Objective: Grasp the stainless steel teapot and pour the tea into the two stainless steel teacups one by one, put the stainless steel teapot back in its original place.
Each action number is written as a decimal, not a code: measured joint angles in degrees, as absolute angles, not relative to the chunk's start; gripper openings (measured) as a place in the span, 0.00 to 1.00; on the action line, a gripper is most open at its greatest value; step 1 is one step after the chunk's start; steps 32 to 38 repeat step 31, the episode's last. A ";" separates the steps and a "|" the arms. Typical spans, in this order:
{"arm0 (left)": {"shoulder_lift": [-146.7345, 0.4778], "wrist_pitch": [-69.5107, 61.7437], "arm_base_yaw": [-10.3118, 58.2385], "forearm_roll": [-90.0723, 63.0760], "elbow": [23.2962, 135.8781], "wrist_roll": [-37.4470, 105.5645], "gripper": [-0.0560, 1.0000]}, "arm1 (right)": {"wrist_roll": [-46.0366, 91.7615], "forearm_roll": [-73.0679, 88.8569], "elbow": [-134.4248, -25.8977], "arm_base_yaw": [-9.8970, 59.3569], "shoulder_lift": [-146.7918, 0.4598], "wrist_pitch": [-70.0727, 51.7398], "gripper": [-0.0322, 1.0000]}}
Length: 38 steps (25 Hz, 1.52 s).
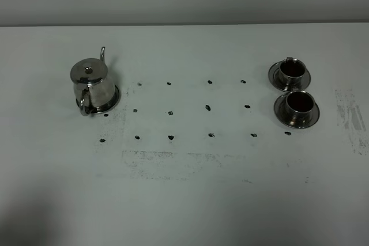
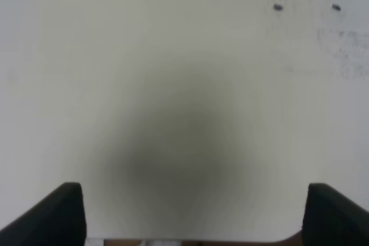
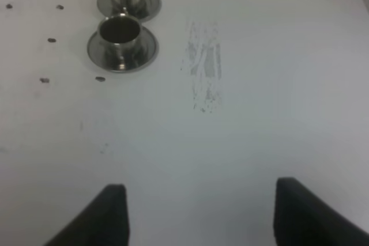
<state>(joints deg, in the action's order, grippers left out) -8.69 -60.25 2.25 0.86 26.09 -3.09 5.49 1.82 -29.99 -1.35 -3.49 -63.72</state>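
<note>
Teapot (image 1: 92, 86) sits far from both released end effectors (image 2: 193, 214) (image 3: 199, 214). Its thin handle could slip, spilling tea beside the cups (image 3: 122, 33).

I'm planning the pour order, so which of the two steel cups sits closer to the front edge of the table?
The front teacup, on its saucer, sits lower in the overhead view. The rear teacup sits just behind it, toward the wall, its small handle pointing away.

No readable text, label or number anywhere — only unlettered black dots (image 1: 207, 108).
</note>
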 joint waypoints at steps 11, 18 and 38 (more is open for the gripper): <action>0.19 -60.64 2.19 0.91 26.09 -3.09 0.74 | 5.49 1.82 -29.99 -1.35 -3.49 -63.72 0.54; 0.19 -60.64 2.19 0.91 26.09 -3.09 0.74 | 5.49 1.82 -29.99 -1.35 -3.49 -63.72 0.54; 0.19 -60.64 2.19 0.91 26.09 -3.09 0.74 | 5.49 1.82 -29.99 -1.35 -3.49 -63.72 0.54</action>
